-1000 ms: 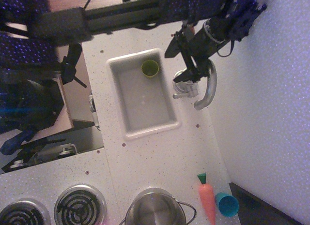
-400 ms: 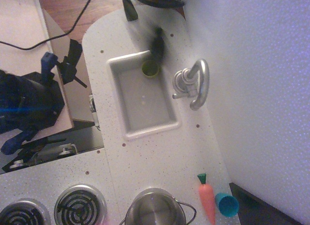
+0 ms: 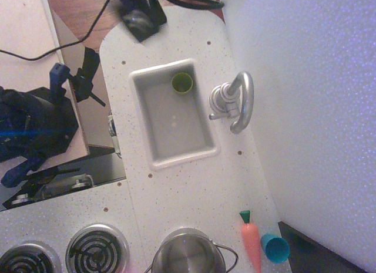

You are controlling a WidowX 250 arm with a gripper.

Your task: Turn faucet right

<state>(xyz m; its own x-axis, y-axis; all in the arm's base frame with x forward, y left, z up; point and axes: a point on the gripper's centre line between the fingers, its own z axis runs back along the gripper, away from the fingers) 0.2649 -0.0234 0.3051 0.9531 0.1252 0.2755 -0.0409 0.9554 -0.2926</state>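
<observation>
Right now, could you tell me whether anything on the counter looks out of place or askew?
Yes: the faucet spout arcs over the countertop beside the wall, away from the sink, so water would miss the basin. A toy carrot and blue cup lie loose at the counter's edge.

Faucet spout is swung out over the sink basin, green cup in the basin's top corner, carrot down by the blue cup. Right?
Not quite. In the observation.image view the faucet spout arcs over the counter beside the wall, away from the sink. The green cup and the carrot by the blue cup are as you say.
</observation>
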